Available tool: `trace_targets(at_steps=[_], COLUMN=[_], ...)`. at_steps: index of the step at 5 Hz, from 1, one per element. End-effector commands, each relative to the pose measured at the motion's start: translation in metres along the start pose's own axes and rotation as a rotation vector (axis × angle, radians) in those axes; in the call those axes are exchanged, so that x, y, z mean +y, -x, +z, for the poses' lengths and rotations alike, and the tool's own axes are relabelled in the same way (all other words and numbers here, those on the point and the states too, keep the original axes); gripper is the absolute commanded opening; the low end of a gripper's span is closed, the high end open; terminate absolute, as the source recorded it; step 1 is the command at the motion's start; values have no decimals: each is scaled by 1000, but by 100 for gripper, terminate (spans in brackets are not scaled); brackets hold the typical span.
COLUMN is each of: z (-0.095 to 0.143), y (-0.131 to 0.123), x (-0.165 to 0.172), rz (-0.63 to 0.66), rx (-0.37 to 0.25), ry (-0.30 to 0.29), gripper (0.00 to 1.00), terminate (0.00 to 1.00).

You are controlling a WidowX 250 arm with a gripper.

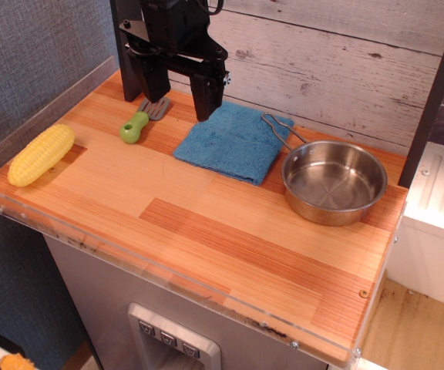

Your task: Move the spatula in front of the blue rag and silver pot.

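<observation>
A black robot claw, fingers spread and gripping nothing, is hovering over the wooden desk, the lime-green-handled grey slotted spatula lying just beneath it.

On the tabletop, corn cob at far left edge, spatula toward back left below the gripper, rag just right of spatula, pot right of rag, its handle lying over rag's corner.
</observation>
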State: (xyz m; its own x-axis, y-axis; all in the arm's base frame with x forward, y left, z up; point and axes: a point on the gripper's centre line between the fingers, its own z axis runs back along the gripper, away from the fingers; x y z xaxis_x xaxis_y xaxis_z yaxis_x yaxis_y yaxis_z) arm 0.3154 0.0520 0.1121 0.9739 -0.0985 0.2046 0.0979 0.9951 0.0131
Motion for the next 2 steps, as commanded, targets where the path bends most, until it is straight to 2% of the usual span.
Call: trace_targets(at_steps=[1,2], z=[0,-5], y=[0,3], x=[0,24], rz=[0,36], rx=[0,7], ry=[0,-17], gripper=[100,100], terminate=[0,0])
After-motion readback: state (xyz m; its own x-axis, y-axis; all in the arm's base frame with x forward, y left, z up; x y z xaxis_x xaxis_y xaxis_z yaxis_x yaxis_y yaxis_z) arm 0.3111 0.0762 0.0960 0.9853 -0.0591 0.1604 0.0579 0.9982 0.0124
